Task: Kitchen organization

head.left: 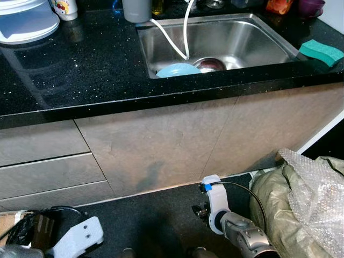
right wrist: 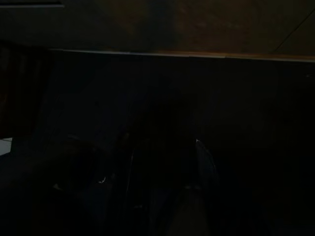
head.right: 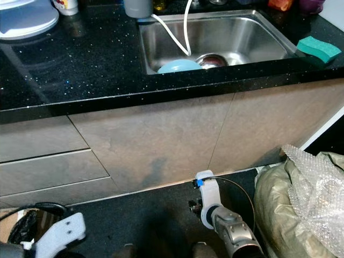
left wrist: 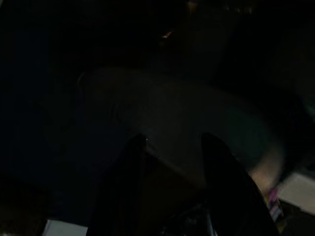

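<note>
nearest the robot, at about 7 o'clock in the head views, the left arm [head.left: 75, 239] hangs low over the dark floor [head.left: 156, 215], beside a tangle of black cable [head.left: 21, 228]. in the left wrist view the left gripper [left wrist: 170, 162] shows two black fingers [left wrist: 221, 172] spread apart with nothing between them; the rest there is too dark to make out. at about 5 o'clock the right arm [head.left: 231, 223] also hangs low, with a white wrist piece and a thin black wire looping off it. the right wrist view is too dark to tell how the right gripper [right wrist: 162, 162] stands.

at 4 o'clock a heap of bubble wrap and pale plastic bags [head.left: 306, 199] lies on the floor just beside the right arm.

farther on stands the grey cabinet front [head.left: 161, 145], with drawers [head.left: 43, 161] at 9 o'clock.

above it runs the black speckled counter [head.left: 80, 70]. at 1 o'clock the steel sink [head.left: 258, 43] holds a light blue bowl [head.left: 177, 70] touching a metal bowl [head.left: 210, 64], with a white hose [head.left: 185, 29] dropping into the basin. a green sponge [head.left: 321, 51] lies on the counter at 2 o'clock, right of the sink. at 11 o'clock sits a clear plastic container with white rims [head.left: 27, 21], and a grey cup [head.left: 137, 9] stands at 12 o'clock, just behind the sink's far left corner.
</note>
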`<state>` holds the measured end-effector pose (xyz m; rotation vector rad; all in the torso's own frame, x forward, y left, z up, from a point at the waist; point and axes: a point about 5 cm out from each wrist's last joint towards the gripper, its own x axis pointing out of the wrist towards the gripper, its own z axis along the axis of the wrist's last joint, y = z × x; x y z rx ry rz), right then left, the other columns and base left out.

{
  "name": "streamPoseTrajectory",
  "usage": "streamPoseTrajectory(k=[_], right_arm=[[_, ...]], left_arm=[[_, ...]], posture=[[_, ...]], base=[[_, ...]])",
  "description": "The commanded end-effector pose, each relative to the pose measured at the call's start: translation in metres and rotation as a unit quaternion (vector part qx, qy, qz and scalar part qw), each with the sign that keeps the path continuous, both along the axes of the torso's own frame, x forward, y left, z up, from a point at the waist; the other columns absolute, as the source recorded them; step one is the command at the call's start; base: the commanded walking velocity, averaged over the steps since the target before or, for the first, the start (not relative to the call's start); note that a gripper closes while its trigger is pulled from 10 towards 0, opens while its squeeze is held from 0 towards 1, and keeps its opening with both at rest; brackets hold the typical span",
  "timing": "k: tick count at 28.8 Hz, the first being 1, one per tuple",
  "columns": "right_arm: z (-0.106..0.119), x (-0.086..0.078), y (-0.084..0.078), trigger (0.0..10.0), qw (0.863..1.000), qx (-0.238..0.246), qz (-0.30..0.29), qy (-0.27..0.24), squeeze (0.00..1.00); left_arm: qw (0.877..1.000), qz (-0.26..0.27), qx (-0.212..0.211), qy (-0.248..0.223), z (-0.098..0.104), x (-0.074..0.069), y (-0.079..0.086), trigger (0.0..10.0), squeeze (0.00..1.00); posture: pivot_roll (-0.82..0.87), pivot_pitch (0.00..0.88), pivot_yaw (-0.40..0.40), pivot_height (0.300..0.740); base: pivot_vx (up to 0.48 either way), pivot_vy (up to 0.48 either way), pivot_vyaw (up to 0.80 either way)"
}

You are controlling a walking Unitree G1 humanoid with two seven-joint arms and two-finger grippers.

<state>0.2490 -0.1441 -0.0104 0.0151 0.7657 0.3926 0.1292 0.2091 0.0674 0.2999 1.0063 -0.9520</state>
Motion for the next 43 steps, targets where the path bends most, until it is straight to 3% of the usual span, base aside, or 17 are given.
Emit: streamPoseTrajectory(k=[1, 2, 7, 10, 14, 18, 20, 21, 25, 27, 29, 32, 34, 37, 41, 43], right_arm=[[-0.005, -0.005, -0.004, 10.0, 1.000, -0.008, -0.002, 0.013, 0.00], [-0.007, -0.006, -0.004, 10.0, 1.000, -0.010, -0.003, 0.015, 0.00], [-0.009, -0.007, -0.003, 10.0, 1.000, -0.011, -0.003, 0.019, 0.00], [-0.014, -0.010, -0.002, 10.0, 1.000, -0.011, -0.004, 0.026, 0.00], [-0.022, -0.015, -0.001, 10.0, 0.999, -0.011, -0.009, 0.037, 0.00], [-0.029, -0.017, -0.005, 10.0, 0.998, -0.006, -0.049, 0.040, 0.00], [-0.031, -0.015, -0.012, 10.0, 0.993, -0.001, -0.113, 0.036, 0.00], [-0.031, -0.015, -0.012, 10.0, 0.993, -0.001, -0.113, 0.036, 0.00], [-0.036, -0.014, -0.022, 10.0, 0.986, -0.017, -0.165, 0.035, 0.00], [-0.036, -0.014, -0.024, 10.0, 0.985, -0.021, -0.171, 0.035, 0.00], [-0.037, -0.013, -0.027, 10.0, 0.983, -0.039, -0.178, 0.030, 0.00], [-0.037, -0.011, -0.027, 10.0, 0.982, -0.044, -0.180, 0.028, 0.00], [-0.040, -0.012, -0.025, 10.0, 0.982, -0.041, -0.183, 0.037, 0.00], [-0.042, -0.014, -0.024, 10.0, 0.981, -0.045, -0.185, 0.043, 0.00], [-0.045, -0.015, -0.022, 10.0, 0.980, -0.045, -0.185, 0.049, 0.00], [-0.045, -0.015, -0.021, 10.0, 0.978, -0.030, -0.197, 0.053, 0.00]], left_arm=[[0.999, 0.017, 0.035, -0.006, -0.015, -0.003, 0.000, 10.0, 0.00], [0.998, 0.043, 0.034, -0.030, -0.030, 0.000, -0.007, 10.0, 0.00], [0.994, 0.070, 0.055, -0.068, -0.051, 0.004, -0.013, 10.0, 0.00], [0.979, 0.153, 0.076, -0.113, -0.075, 0.023, -0.021, 10.0, 0.00], [0.956, 0.254, 0.070, -0.127, -0.094, 0.047, -0.029, 10.0, 0.00], [0.947, 0.285, 0.048, -0.138, -0.099, 0.062, -0.038, 10.0, 0.00], [0.929, 0.345, 0.022, -0.131, -0.099, 0.076, -0.034, 10.0, 0.00], [0.929, 0.345, 0.022, -0.131, -0.099, 0.076, -0.034, 10.0, 0.00], [0.903, 0.413, 0.005, -0.120, -0.103, 0.090, -0.031, 10.0, 0.00], [0.901, 0.418, 0.008, -0.116, -0.104, 0.091, -0.031, 10.0, 0.00], [0.907, 0.410, 0.015, -0.098, -0.110, 0.088, -0.034, 10.0, 0.00], [0.903, 0.418, 0.016, -0.100, -0.114, 0.086, -0.034, 10.0, 0.00], [0.889, 0.440, 0.013, -0.126, -0.116, 0.088, -0.029, 10.0, 0.00], [0.883, 0.450, 0.012, -0.132, -0.117, 0.088, -0.027, 10.0, 0.00], [0.887, 0.441, 0.024, -0.132, -0.122, 0.086, -0.027, 10.0, 0.00], [0.897, 0.424, 0.024, -0.120, -0.125, 0.083, -0.030, 10.0, 0.00]], posture=[[0.03, 0.140, -0.009, 0.740], [0.03, 0.139, -0.009, 0.740], [0.03, 0.135, -0.013, 0.740], [0.03, 0.135, -0.014, 0.740], [0.02, 0.123, -0.010, 0.740], [0.01, 0.121, -0.005, 0.740], [0.02, 0.136, -0.005, 0.740], [0.02, 0.136, -0.005, 0.740], [0.02, 0.137, -0.003, 0.740], [0.02, 0.136, -0.001, 0.740], [0.02, 0.132, 0.007, 0.740], [0.00, 0.130, 0.012, 0.740], [0.00, 0.128, 0.014, 0.740], [-0.01, 0.125, 0.013, 0.740], [-0.01, 0.121, 0.009, 0.740], [-0.01, 0.124, 0.012, 0.740]], base=[[0.000, 0.000, 0.00], [0.000, 0.000, 0.00], [0.000, 0.000, 0.00], [0.000, 0.000, 0.00], [0.000, 0.000, 0.00], [0.000, 0.000, 0.00], [0.000, 0.000, 0.00], [0.000, 0.000, 0.00], [0.000, 0.000, 0.00], [0.000, 0.000, 0.00], [0.000, 0.000, 0.00], [0.000, 0.000, 0.00], [0.000, 0.000, 0.00], [0.000, 0.000, 0.00], [0.000, 0.000, 0.00], [0.000, 0.000, 0.00]])
